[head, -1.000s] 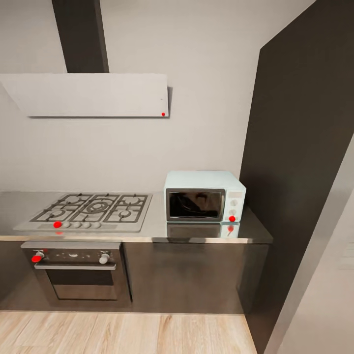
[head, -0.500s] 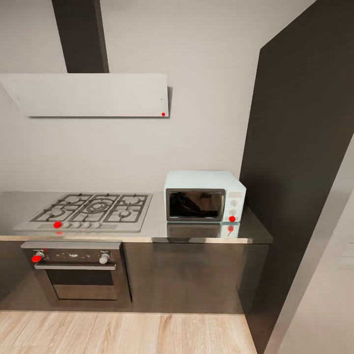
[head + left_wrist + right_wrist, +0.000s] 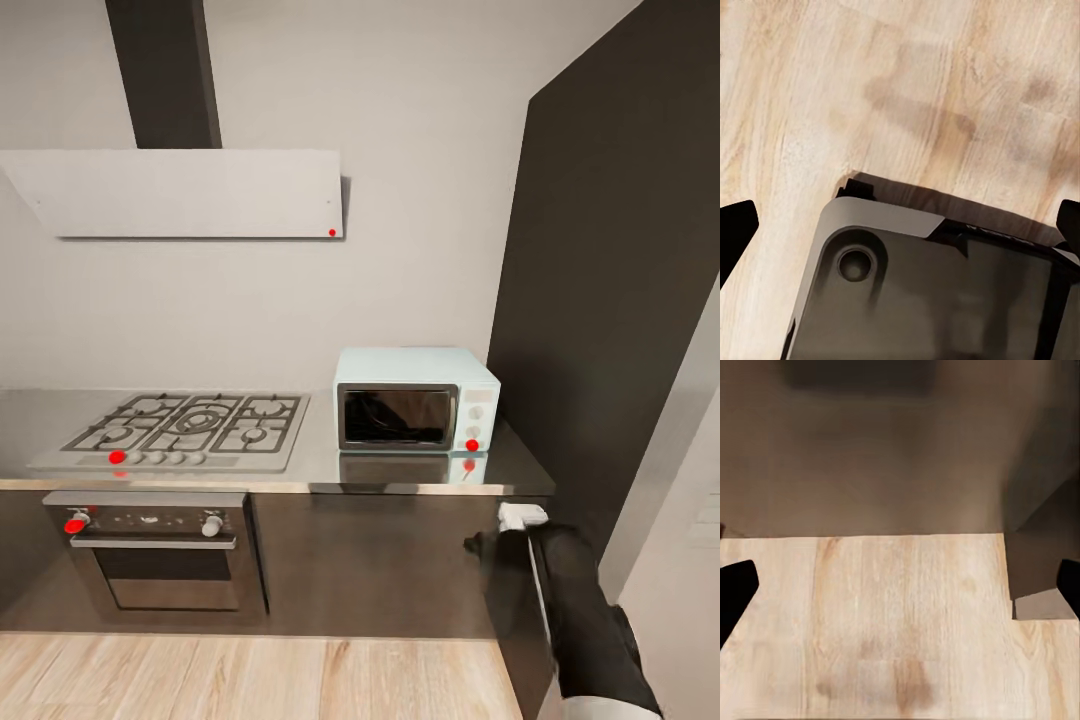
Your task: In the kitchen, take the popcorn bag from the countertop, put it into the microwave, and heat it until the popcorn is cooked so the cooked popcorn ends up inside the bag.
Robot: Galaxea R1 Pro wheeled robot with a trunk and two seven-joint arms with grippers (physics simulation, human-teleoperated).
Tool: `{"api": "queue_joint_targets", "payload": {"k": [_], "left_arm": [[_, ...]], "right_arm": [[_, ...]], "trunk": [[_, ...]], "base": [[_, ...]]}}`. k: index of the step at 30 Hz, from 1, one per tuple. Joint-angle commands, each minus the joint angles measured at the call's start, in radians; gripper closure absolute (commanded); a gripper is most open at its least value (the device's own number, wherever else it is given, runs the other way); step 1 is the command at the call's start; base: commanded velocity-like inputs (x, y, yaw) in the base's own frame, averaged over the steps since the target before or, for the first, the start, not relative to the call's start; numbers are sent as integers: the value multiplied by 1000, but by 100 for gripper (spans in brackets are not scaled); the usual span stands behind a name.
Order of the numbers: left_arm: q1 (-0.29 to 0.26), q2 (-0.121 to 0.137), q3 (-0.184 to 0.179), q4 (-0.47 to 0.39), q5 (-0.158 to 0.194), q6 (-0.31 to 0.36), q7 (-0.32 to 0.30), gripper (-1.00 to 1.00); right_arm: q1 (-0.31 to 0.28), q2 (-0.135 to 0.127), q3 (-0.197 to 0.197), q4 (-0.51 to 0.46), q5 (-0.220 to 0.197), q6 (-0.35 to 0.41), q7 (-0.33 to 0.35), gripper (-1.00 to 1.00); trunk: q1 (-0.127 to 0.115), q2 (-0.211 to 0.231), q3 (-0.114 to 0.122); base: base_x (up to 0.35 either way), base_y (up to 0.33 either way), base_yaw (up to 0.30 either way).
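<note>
Two fingertips framed each wrist view at the edges, so both grippers read as spread wide and empty. Nearest, the left gripper (image 3: 900,225) hung over the robot's dark base (image 3: 937,300) and the light wood floor (image 3: 832,90); the right gripper (image 3: 900,577) looked down at floor boards with dark cabinet fronts (image 3: 892,457) beyond. From the head camera, the right arm (image 3: 585,620) sat low at the right, its white wrist end (image 3: 522,516) just below the countertop's shiny front edge. Next out: built-in oven (image 3: 160,550) under the gas hob (image 3: 185,425), both on the left. The countertop (image 3: 400,475) ran across mid-frame with the microwave (image 3: 415,400) standing at its right end, door closed, next to a tall dark cabinet (image 3: 610,300). Farthest: range hood (image 3: 190,192) on the pale wall. No popcorn bag on the stretch of steel visible, so I couldn't say where it was; likely already inside the closed microwave. My read was that the task was well along and the step in hand was bringing the right gripper to the microwave's controls to start it. Best way: keep the head and base still, raise the right arm clear of the counter edge, and bring a fingertip to the button at the microwave's lower right.
</note>
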Motion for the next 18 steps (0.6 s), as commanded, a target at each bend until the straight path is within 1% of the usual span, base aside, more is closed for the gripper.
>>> {"api": "queue_joint_targets", "payload": {"k": [1, 5, 8, 10, 11, 14, 15, 16, 18], "left_arm": [[-1, 0, -8, 1, 10, -3, -4, -100], [-1, 0, -8, 1, 10, -3, -4, -100], [-1, 0, -8, 1, 10, -3, -4, -100], [-1, 0, -8, 1, 10, -3, -4, -100], [-1, 0, -8, 1, 10, -3, -4, -100], [-1, 0, -8, 1, 10, -3, -4, -100], [-1, 0, -8, 1, 10, -3, -4, -100], [-1, 0, -8, 1, 10, -3, -4, -100], [-1, 0, -8, 1, 10, -3, -4, -100]], "right_arm": [[-87, -1, -3, -11, 12, 2, 19, -100], [-228, -2, -4, -16, 13, 2, 23, -100], [-283, -2, -5, -17, 14, 2, 21, -100], [-307, 3, -6, -19, 14, 2, 18, -100], [-309, 4, -7, -19, 14, 2, 17, -100], [-314, 10, -27, -18, 14, 2, 16, -100], [-315, 11, -39, -17, 14, -15, 16, -100], [-315, 16, -57, -9, 13, -82, 16, -100], [-307, 27, -88, 14, 11, -166, 16, -100]], "trunk": [[0, -1, -2], [0, -1, -2], [0, -1, -2], [0, -1, -2], [0, -1, -2], [0, -1, -2], [0, -1, -2], [0, -1, -2], [0, -1, -2]], "base": [[0, 0, 0], [0, 0, 0], [0, 0, 0], [0, 0, 0], [0, 0, 0], [0, 0, 0], [0, 0, 0], [0, 0, 0], [0, 0, 0]]}}
